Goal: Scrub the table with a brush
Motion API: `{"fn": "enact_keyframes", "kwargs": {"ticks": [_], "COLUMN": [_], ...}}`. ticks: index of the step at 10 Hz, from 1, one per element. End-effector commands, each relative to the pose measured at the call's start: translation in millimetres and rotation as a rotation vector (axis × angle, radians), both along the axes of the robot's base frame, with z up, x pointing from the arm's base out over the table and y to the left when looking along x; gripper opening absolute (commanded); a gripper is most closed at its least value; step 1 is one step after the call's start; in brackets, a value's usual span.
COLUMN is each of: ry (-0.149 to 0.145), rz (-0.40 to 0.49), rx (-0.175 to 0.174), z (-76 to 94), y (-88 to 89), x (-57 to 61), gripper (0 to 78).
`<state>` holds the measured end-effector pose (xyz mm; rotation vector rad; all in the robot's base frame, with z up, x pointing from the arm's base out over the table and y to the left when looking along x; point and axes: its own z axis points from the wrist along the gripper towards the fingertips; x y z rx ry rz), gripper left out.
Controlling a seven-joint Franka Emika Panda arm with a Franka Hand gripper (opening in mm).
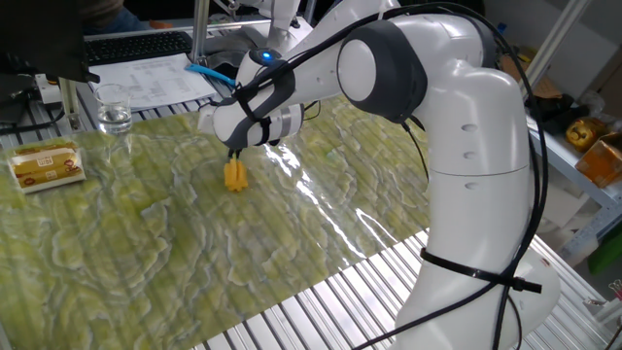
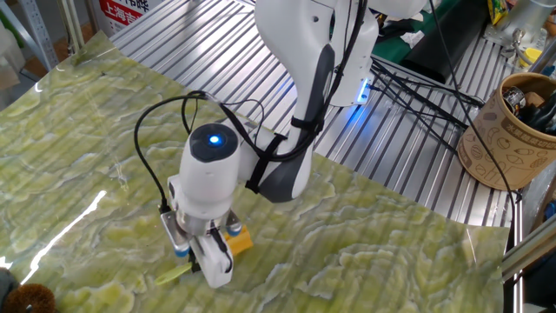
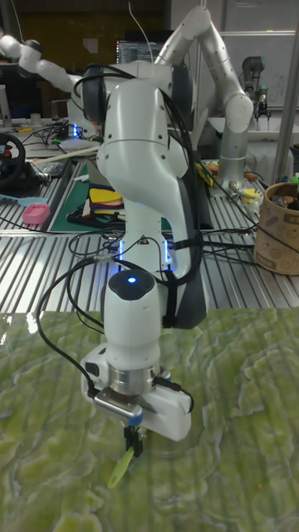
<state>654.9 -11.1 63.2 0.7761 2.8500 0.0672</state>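
My gripper (image 1: 234,153) points down over the table (image 1: 146,233), a glossy yellow-green marbled sheet on silver slats, and is shut on the brush. The brush's orange-yellow head (image 1: 235,175) rests on the sheet just below the fingers. From the other side the gripper (image 2: 202,258) stands low over the sheet, with the brush head (image 2: 236,239) on one side and the thin pale handle (image 2: 174,275) sticking out on the other. In the tall view the handle (image 3: 119,470) hangs below the gripper (image 3: 133,437); the head is hidden there.
A yellow-labelled packet (image 1: 45,163) lies at the sheet's left end, with a glass (image 1: 114,112) behind it. Papers and a keyboard (image 1: 136,46) sit at the far edge. A brown cup (image 2: 511,130) of tools stands on the slats, beside cables.
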Motion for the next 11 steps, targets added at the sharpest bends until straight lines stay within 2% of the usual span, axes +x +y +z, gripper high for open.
{"fn": "enact_keyframes", "kwargs": {"ticks": [1,2,5,7,8,10,11], "ry": [-0.024,-0.027,-0.029,-0.013,0.009,0.022,0.025], "rz": [0.020,0.037,0.158,0.198,0.243,0.287,0.328], "rx": [-0.012,-0.021,-0.044,-0.047,-0.055,-0.064,-0.072], "z": [2.9,0.3,-14.4,-14.2,-9.7,-5.4,-2.4], "y": [2.6,2.3,-12.6,-20.1,-30.4,-43.6,-61.1], "x": [8.2,9.5,21.9,25.1,28.1,30.2,32.2], "gripper": [1.7,1.7,1.7,1.7,1.7,1.7,1.7]}}
